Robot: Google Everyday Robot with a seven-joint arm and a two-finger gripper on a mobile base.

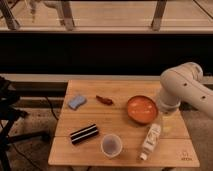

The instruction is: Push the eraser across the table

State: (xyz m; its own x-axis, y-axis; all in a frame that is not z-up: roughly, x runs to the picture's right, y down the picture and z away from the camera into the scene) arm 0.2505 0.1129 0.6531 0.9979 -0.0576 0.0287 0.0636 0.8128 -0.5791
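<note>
Sponge [77,102], red item [104,99], bowl [131,111], cup [111,145], bottle [151,140]
</note>
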